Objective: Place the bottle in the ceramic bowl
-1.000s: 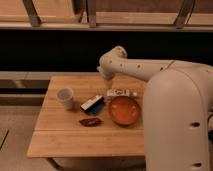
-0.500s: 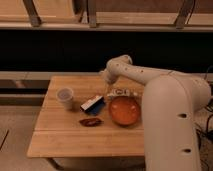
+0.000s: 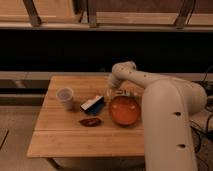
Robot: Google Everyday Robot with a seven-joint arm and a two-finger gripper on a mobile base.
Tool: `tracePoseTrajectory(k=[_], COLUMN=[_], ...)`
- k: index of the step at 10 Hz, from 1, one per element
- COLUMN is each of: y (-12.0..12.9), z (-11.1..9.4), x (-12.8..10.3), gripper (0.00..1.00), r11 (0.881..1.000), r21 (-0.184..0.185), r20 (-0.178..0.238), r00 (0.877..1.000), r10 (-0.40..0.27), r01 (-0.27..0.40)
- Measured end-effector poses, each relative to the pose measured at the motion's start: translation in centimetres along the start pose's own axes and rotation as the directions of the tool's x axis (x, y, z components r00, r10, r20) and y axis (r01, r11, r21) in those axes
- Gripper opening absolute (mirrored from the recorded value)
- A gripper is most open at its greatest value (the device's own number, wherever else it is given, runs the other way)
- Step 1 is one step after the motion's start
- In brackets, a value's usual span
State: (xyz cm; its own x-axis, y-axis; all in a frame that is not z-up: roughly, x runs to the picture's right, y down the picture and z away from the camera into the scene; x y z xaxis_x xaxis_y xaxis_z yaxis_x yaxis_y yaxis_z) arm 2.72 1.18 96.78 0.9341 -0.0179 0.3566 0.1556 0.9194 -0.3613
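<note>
The bottle [image 3: 121, 93] is on the bench [image 3: 75, 141], a small whitish shape just behind the far rim of the bowl [image 3: 125, 111]. It is outside the bowl, and I cannot make out whether it stands upright or leans. The bowl is orange-brown, glossy and shallow, it sits near the right side of the bench, and nothing lies in it.

My tool [image 3: 110, 94] hangs just to the left of the bottle, low over the bench and beside the bowl's far left rim. It is open, but I cannot tell whether it touches the bottle.

My arm [image 3: 131, 75] rises from the big white body at the lower right and runs up and to the left over the bowl. It bends at a rounded joint above the back of the bench and then drops steeply to the tool.

Left of the tool lies a blue-and-white box [image 3: 92, 105], set at a slant. Its far right end is close to the bowl's left edge. In front of the box is a small flat dark-red object [image 3: 90, 121]. A white cup [image 3: 65, 97] stands upright farther left, well apart from the bowl.

By count: one bottle, one bowl, one box, one cup, one dark-red object, one arm and one tool.
</note>
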Motion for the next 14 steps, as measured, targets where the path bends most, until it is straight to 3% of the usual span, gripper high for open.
tracePoseTrajectory(k=[5,7,12,14], y=[1.2,1.1,0.2,-0.6], z=[1.7,1.7,1.0,0.4], x=[1.3,1.3,1.6,1.7], gripper=[0.77,0.57,0.06,0.00], r11=[0.996,0.996,0.997,0.998], r21=[-0.053,-0.066,-0.051,-0.031], r20=[0.023,0.039,0.041,0.038], r00=[0.997,0.997,0.998,0.998], r10=[0.070,0.068,0.051,0.047], r01=[-0.068,-0.066,-0.049,-0.046])
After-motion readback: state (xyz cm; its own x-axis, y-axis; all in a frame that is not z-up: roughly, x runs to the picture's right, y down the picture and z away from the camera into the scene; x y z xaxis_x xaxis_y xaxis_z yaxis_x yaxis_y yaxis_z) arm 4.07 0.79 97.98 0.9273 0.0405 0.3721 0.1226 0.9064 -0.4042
